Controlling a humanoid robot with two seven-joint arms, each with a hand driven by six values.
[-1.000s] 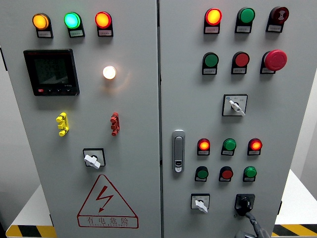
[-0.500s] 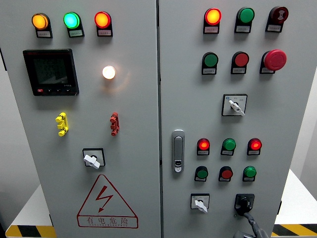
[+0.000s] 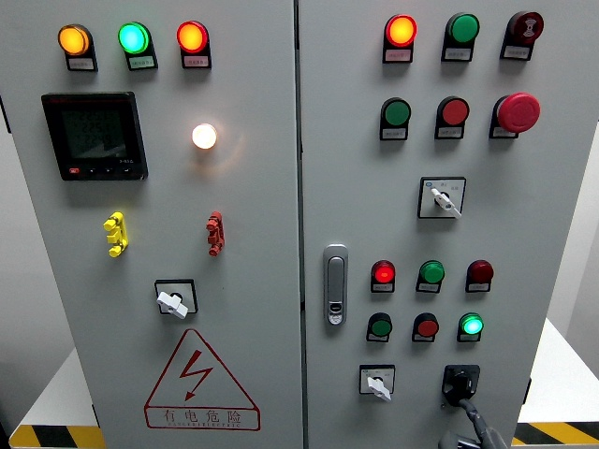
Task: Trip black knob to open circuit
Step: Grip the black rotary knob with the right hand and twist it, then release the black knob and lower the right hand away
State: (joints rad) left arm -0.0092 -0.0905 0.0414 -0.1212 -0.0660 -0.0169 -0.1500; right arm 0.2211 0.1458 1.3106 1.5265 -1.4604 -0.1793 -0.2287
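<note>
The black knob [image 3: 460,383] sits at the bottom right of the right-hand cabinet door, on a black square plate. Only a thin grey part of my right hand [image 3: 477,427] shows, rising from the bottom edge to just under the knob; whether it touches the knob is unclear. Above the knob, the left red lamp [image 3: 382,272] is lit and the right red lamp [image 3: 480,271] is dark. The lower right green lamp [image 3: 471,325] glows.
A white selector switch [image 3: 377,383] sits left of the knob, and the door latch [image 3: 336,285] is further left. A red mushroom stop button [image 3: 518,111] and another white selector [image 3: 442,198] are higher up. The left door carries a meter [image 3: 94,136] and a warning triangle [image 3: 198,379].
The right red lamp above the knob has gone dark and the lower right green lamp has lit up. My right hand stays under the knob.
</note>
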